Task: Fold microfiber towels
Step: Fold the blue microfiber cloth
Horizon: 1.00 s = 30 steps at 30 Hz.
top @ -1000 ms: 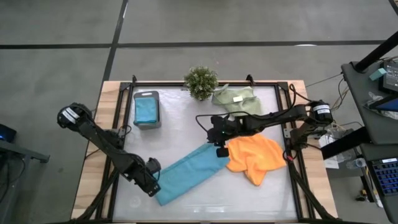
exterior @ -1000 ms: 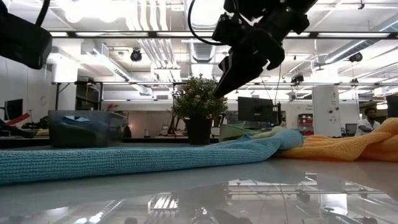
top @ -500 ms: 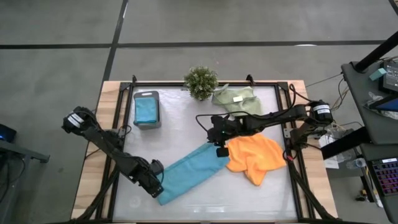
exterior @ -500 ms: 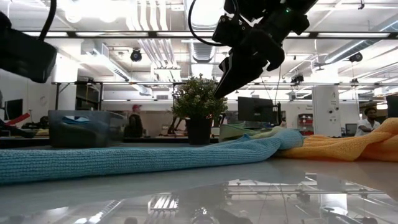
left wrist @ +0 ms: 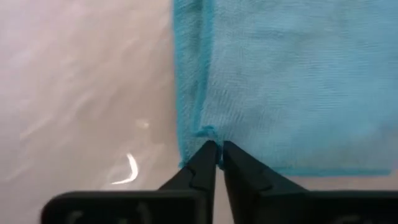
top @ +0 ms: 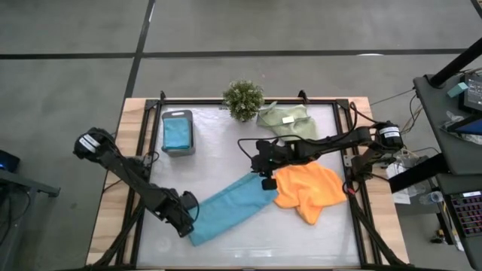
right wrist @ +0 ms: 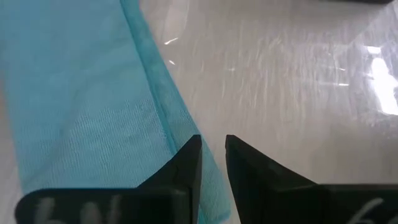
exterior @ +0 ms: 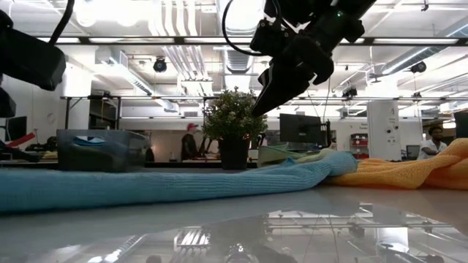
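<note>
Teal-blue microfiber towel (top: 226, 211), folded into a long soft strip, lying diagonally across glossy white tabletop (top: 218, 154). Left gripper (left wrist: 215, 152) pinching its near corner hem; right gripper (right wrist: 211, 158) hovering, fingers slightly apart. Probably light, limp, best gripped at corners. Bright workshop behind.

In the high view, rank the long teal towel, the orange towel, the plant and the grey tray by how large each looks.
1. long teal towel and orange towel: too close in area to rank.
2. grey tray and plant: both clearly smaller, the tray perhaps slightly bigger.
</note>
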Available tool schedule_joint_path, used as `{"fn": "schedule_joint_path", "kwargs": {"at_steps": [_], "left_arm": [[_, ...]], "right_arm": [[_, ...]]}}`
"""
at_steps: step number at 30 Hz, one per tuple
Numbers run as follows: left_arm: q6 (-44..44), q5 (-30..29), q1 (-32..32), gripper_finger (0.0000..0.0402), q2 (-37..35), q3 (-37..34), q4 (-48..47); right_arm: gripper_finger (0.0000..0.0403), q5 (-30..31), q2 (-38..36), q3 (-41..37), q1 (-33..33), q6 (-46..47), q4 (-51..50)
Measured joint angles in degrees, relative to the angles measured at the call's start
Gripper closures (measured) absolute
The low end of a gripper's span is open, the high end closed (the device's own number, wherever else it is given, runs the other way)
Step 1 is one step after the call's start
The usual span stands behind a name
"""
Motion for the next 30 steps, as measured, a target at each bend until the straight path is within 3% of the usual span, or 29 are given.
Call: {"fn": "schedule_joint_path", "kwargs": {"at_steps": [22, 30], "left_arm": [[0.08, -5.29, 0.08, 0.0391, -2.34, -0.50, -1.59], [-0.20, -5.28, 0.06, 0.0391, -4.15, -0.50, -1.53]], "right_arm": [[0.0339, -0.02, 0.00, -4.31, 0.00, 1.76, 3.99], [0.0319, -0.01, 0.00, -5.10, -0.45, 9.37, -2.49]]}}
